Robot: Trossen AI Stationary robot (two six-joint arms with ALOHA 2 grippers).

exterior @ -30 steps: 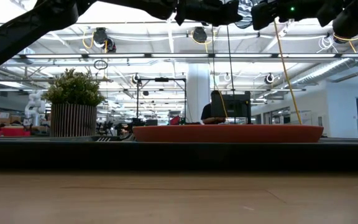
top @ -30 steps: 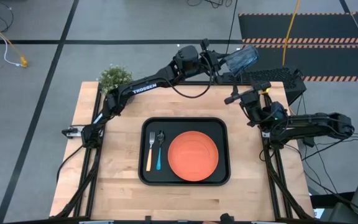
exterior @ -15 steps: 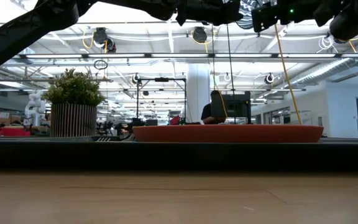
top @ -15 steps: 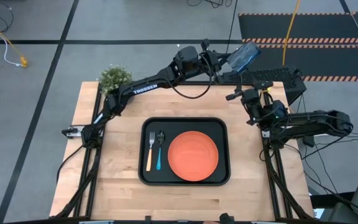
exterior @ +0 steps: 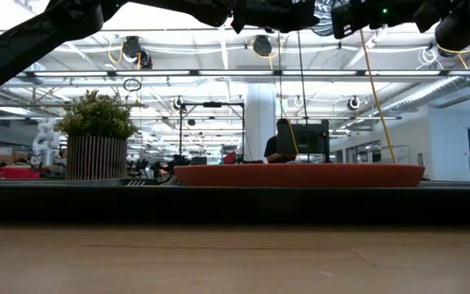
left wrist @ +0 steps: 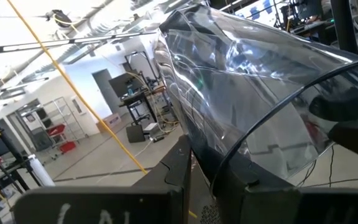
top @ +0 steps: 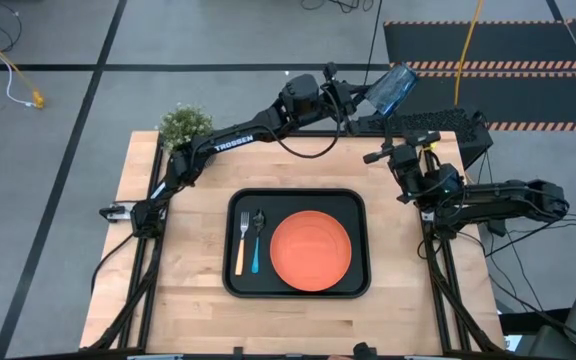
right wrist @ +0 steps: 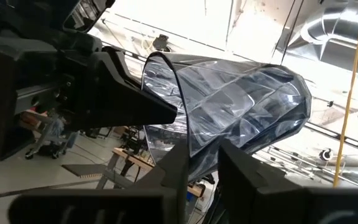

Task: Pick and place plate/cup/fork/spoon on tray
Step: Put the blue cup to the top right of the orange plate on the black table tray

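Light is even and bright from overhead in the high view, with soft, short shadows under the arms on the table (top: 188, 290) and a faint sheen on the plate (top: 310, 250). The low view looks into strong backlight: ceiling lamps and skylights blow out to white, the arms at the top go to silhouette, and the near table surface is blurred. Both wrist views are backlit too; glare streaks the cup (left wrist: 241, 93), whose wall warps the room behind it, and the near fingers (right wrist: 166, 168) are dark and out of focus.
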